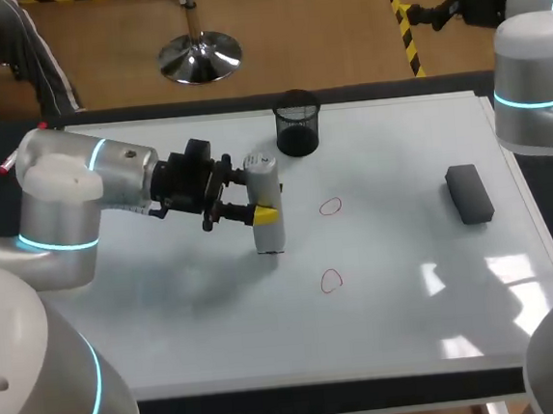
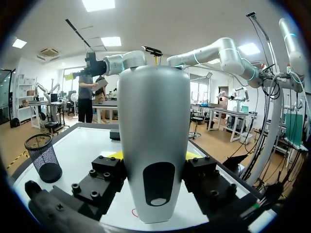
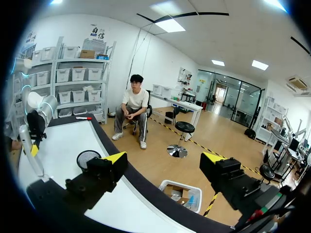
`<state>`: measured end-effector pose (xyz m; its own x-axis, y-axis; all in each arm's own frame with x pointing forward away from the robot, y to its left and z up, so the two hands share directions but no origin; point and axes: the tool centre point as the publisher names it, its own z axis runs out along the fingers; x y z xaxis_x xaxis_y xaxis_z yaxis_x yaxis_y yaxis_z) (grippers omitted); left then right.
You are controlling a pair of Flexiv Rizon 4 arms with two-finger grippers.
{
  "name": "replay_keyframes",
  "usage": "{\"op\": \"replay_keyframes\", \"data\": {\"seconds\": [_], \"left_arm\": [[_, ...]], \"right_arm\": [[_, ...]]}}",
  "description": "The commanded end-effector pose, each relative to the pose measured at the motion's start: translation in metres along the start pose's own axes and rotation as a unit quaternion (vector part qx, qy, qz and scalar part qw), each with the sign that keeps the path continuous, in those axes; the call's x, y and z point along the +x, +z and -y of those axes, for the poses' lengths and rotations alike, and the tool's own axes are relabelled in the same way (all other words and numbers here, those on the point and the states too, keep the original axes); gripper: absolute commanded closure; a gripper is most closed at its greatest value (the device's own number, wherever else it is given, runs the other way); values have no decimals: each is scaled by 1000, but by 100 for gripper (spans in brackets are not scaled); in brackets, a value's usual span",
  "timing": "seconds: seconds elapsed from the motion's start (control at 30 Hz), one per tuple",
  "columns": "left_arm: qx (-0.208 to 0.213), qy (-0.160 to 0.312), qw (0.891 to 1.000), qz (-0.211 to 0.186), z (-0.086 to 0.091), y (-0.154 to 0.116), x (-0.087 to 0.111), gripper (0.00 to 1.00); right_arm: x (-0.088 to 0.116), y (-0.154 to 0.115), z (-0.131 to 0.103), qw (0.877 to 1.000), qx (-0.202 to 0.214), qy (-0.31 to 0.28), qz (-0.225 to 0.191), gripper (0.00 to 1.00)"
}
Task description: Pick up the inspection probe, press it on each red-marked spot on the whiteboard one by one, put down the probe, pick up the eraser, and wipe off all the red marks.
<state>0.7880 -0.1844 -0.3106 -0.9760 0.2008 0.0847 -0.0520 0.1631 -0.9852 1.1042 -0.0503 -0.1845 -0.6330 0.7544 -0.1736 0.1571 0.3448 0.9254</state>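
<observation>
grey probe [image 2: 153,107] fills the left wrist view, clamped upright between the two fingers of the left gripper [image 2: 153,156], whose yellow tips press on it from both sides. it is a smooth, pale body, broad and rounded above and narrowing downward, with a dark oval window low on its face and a small pale disc inside that window. whether its foot touches the surface of the whiteboard [image 1: 171,332] i cannot tell. ahead of the gripper, just past the probe, lies one red mark [image 1: 330,206], a small drawn loop. a second red mark [image 1: 331,280] lies near it, ahead and off to the gripper's side that faces the robot. both are apart from the probe's foot. a black mesh cup [image 1: 297,123] stands ahead and off to the gripper's other side, near the whiteboard's far edge. further ahead, well beyond the marks, a dark eraser [image 1: 469,193] lies flat on the whiteboard. the probe itself hides much of what is straight ahead of the left gripper in its wrist view, where only a sliver of red line shows by the foot. the right gripper [image 3: 164,160] hangs out by the table's far edge, well apart from the probe, its fingers standing wide apart.
</observation>
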Motion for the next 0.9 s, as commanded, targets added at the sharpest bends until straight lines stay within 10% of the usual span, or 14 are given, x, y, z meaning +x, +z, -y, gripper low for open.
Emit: {"op": "replay_keyframes", "data": {"seconds": [0.03, 0.9], "left_arm": [[-4, -1, 1000, -5, -4, 3, -3, 100], [-10, 1, 1000, -19, -29, 9, 2, 100]], "right_arm": [[0, 0, 0, 1000, 0, 0, 0, 0], [0, 0, 0, 1000, 0, 0, 0, 0]]}}
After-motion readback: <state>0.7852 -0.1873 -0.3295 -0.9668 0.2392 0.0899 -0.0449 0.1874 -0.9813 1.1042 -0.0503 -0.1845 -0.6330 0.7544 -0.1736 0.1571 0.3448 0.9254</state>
